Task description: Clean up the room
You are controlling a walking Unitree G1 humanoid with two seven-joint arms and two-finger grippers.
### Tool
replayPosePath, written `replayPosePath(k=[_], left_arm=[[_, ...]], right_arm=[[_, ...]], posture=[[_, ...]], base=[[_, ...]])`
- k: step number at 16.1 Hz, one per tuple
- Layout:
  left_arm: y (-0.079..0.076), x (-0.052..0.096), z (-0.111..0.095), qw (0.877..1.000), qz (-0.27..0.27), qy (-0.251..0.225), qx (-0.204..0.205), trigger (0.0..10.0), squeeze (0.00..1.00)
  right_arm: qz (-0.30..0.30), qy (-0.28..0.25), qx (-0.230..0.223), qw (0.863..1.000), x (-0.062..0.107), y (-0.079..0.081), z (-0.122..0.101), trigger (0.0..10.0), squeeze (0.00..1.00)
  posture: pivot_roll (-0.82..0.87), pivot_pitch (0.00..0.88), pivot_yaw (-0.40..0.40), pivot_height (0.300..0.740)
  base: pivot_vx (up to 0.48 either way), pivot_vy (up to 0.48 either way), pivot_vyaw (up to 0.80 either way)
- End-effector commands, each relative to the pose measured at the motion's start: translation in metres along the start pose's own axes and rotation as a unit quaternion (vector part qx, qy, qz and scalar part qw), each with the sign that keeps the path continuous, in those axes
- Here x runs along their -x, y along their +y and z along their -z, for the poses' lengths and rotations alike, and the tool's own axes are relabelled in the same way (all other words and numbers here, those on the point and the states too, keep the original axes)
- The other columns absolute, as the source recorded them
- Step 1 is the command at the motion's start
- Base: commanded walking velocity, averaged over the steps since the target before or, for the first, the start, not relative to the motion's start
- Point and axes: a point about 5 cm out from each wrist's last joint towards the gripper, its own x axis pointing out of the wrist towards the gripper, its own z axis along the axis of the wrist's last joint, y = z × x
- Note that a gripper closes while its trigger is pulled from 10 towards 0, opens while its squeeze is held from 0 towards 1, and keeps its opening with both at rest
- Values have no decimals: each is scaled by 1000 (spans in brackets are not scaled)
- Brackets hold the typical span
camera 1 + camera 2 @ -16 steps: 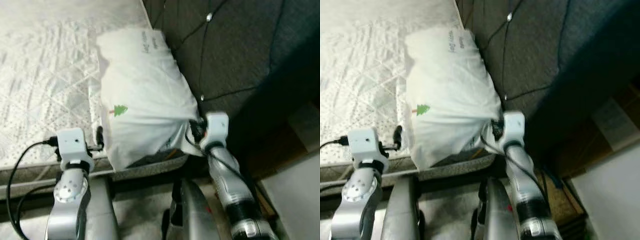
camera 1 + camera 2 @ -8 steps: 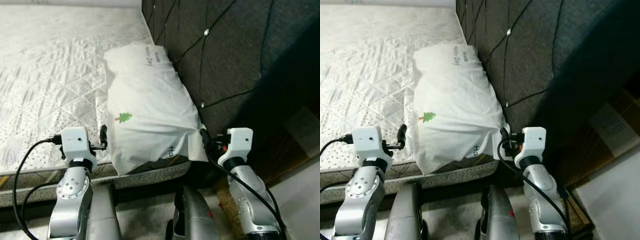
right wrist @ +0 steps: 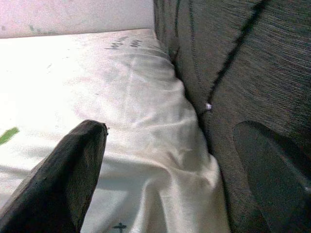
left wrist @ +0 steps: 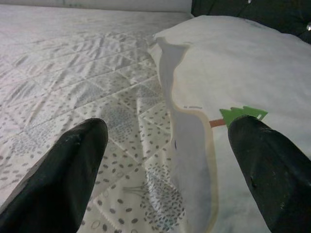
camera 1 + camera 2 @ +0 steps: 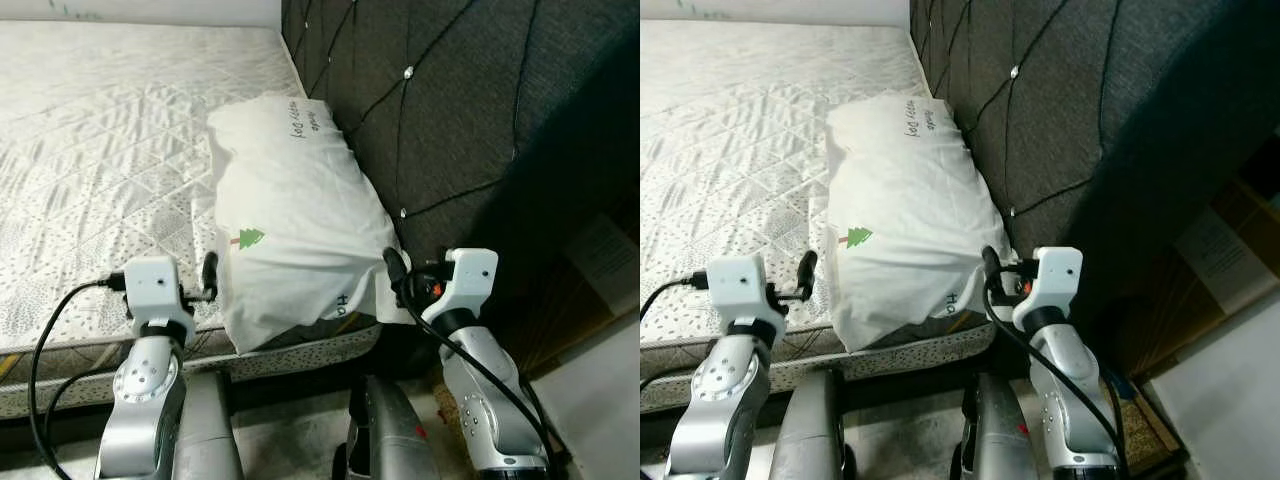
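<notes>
Since a second ago the right gripper (image 5: 392,268) has let go of the bunched corner of the white cloth pillow with the small green tree print (image 5: 290,215) and drawn back a little; half a second ago it stood further out to the side, and it has now come in again to the pillow's near right corner. Its two black fingers are spread wide, with the corner and the edge of the dark grey tufted fabric headboard (image 5: 460,110) between them in its wrist view, and they grip nothing.

On the other side the left gripper (image 5: 210,272) hovers just beside the pillow's near left edge, its fingers likewise wide apart and empty; its wrist view looks along the pillow's piped seam and the tree print.

The pillow itself lies lengthwise on the pale quilted mattress with a speckled diamond pattern (image 5: 100,180), along the right-hand side, its long edge pressed against the headboard and its near end reaching the mattress edge.

By my judgement the step in hand is setting the pillow in place on the bed, and it looks all but done. The next move calls either for a small squaring nudge from both sides or for pulling both arms clear without dragging the slack cloth off the edge.
</notes>
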Motion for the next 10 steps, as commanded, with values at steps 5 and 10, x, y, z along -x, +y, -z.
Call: replayPosePath(k=[5, 10], left_arm=[[-11, 1, -5, 999, 25, -16, -12, 10000, 0], [-9, -2, -5, 1000, 14, -9, 7, 10000, 0]], right_arm=[[11, -15, 23, 1000, 2, -1, -8, 10000, 0], [19, -17, 22, 999, -2, -4, -12, 10000, 0]], posture=[[12, 4, -67, 610], [14, 15, -75, 668]], base=[[0, 0, 0], [0, 0, 0]])
